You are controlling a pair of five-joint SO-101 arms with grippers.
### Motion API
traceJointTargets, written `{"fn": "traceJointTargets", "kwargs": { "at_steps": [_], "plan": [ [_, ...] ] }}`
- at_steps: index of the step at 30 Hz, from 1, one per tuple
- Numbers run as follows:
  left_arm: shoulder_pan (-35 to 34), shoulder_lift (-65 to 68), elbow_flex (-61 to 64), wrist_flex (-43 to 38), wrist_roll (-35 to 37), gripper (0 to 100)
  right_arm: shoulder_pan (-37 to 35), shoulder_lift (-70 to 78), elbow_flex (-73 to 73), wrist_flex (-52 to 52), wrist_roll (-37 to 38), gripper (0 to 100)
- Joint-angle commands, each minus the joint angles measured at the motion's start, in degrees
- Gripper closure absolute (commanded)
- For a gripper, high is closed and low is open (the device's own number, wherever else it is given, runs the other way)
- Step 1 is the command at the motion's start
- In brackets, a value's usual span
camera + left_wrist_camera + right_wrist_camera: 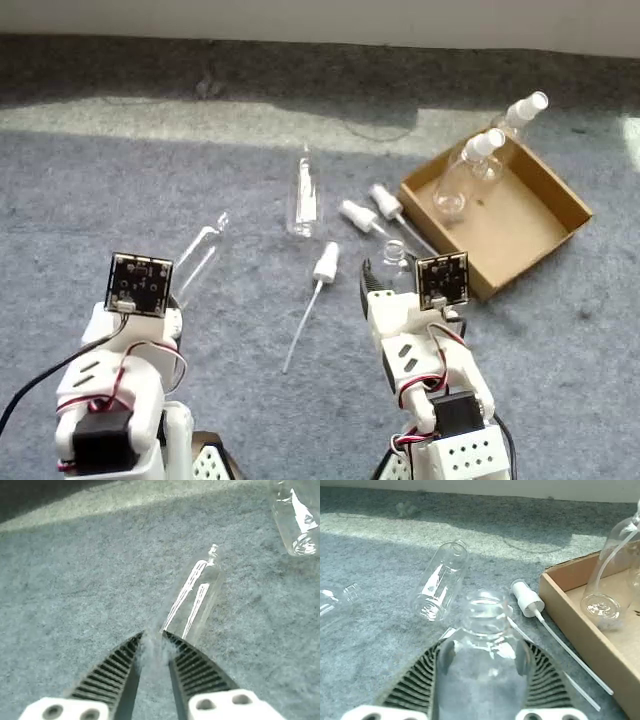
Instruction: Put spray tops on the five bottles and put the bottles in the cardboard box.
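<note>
- The left gripper was held low over the grey carpet. Its tip was at the base of an uncapped bottle lying on its side, and that bottle was not grasped.
- A second uncapped bottle was seen lying near the middle of the carpet.
- A loose spray top, its long tube trailing toward the arms, was found just beside it, and two more spray tops lay between it and the box.
- The right gripper was clenched around a third open bottle, held neck outward, just beside the box's near wall.
- The cardboard box was placed at the right; two capped bottles stood inside it, side by side.
</note>
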Motion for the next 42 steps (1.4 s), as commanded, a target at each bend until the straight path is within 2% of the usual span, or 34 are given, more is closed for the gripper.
{"fn": "traceJointTargets", "kwargs": {
  "at_steps": [1, 8, 14, 18, 27, 33, 37, 42],
  "plan": [
    [0.9, -0.1, -11.5, 4.3, -2.6, 100, -0.5, -0.8, 10.2, 0.3, -0.4, 92.5],
    [0.8, 1.1, -16.0, 7.7, -4.1, 100, -0.5, -0.4, 10.2, 0.4, -0.4, 92.5],
    [0.8, 14.1, -16.1, 7.4, -4.2, 100, -0.5, -0.4, 10.2, 0.4, -0.4, 92.5],
    [1.3, 22.5, -18.3, 4.0, -4.1, 100, -0.5, -0.4, 10.2, 0.4, -0.4, 92.5],
    [19.7, 40.2, -27.7, 3.3, -3.6, 100, 1.3, -0.6, 10.2, 0.4, -0.4, 92.5],
    [26.2, 55.1, -34.7, 1.5, 3.5, 100, 4.5, -0.8, 10.2, 0.3, -0.4, 92.5],
    [30.5, 65.3, -38.0, -2.0, 4.3, 100, 5.8, -0.8, 10.2, 0.3, -0.4, 92.5],
    [32.0, 77.3, -42.1, -7.3, 4.3, 100, 6.8, -0.9, 10.2, 0.3, -0.4, 92.5]
  ]
}}
